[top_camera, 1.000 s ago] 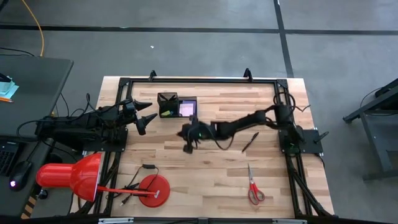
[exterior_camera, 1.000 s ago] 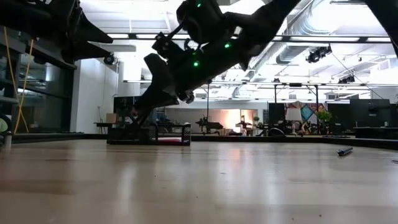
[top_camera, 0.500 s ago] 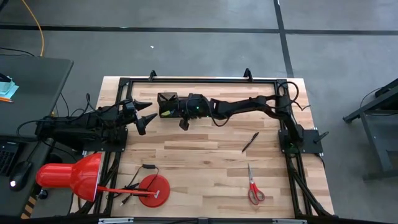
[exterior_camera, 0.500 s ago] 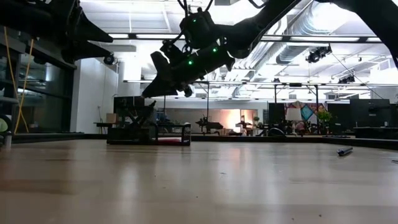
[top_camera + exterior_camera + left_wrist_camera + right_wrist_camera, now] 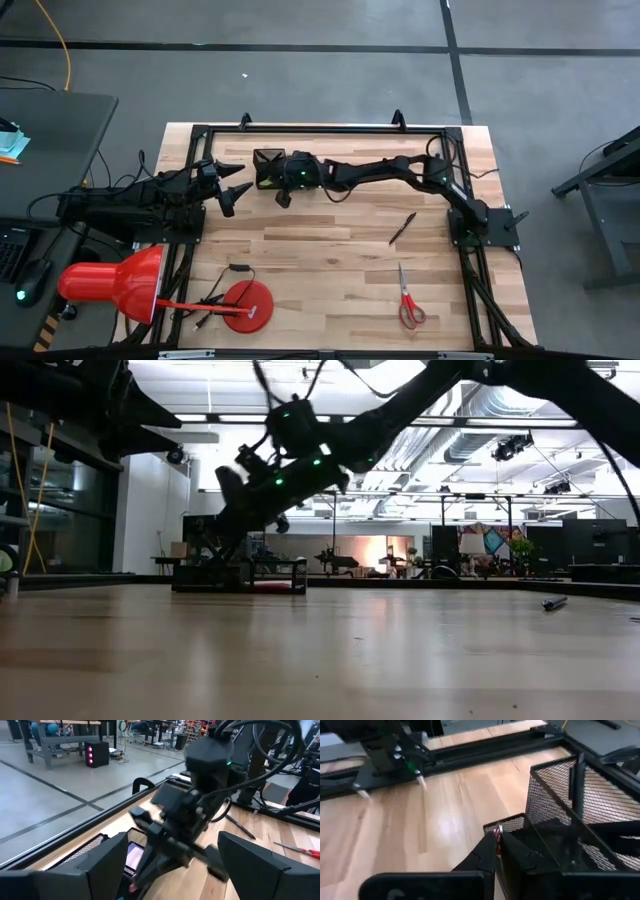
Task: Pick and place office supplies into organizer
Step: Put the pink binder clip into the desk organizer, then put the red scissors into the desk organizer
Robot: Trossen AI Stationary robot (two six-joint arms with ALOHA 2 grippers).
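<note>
The black mesh organizer (image 5: 268, 165) stands on the table at the far left of centre; it also shows in the low view (image 5: 240, 575). A purple pad (image 5: 134, 855) lies in one compartment. My right gripper (image 5: 496, 839) hangs at the organizer's near wall (image 5: 512, 822), above the table, shut on a small thin piece (image 5: 497, 831) with a red and pale end. My left gripper (image 5: 240, 178) waits open, left of the organizer. A black pen (image 5: 402, 228) and red-handled scissors (image 5: 408, 300) lie on the table's right half. My right gripper pinches the small piece's red and pale end (image 5: 498, 832) between its two fingertips (image 5: 487, 847). The fingers slant down toward the table's left. The rest of the piece is hidden behind the fingers, and what it is cannot be told.
A red desk lamp (image 5: 130, 285) with its round base (image 5: 248, 305) and a cable sits at the near left. A black frame (image 5: 320, 130) runs along the table's far edge. Bare wood (image 5: 330, 260) lies between the organizer, the pen and the scissors.
My right gripper has gone from the table's middle toward the far edge and a little left, up to the organizer, rolling slightly on the way. It has stayed shut.
</note>
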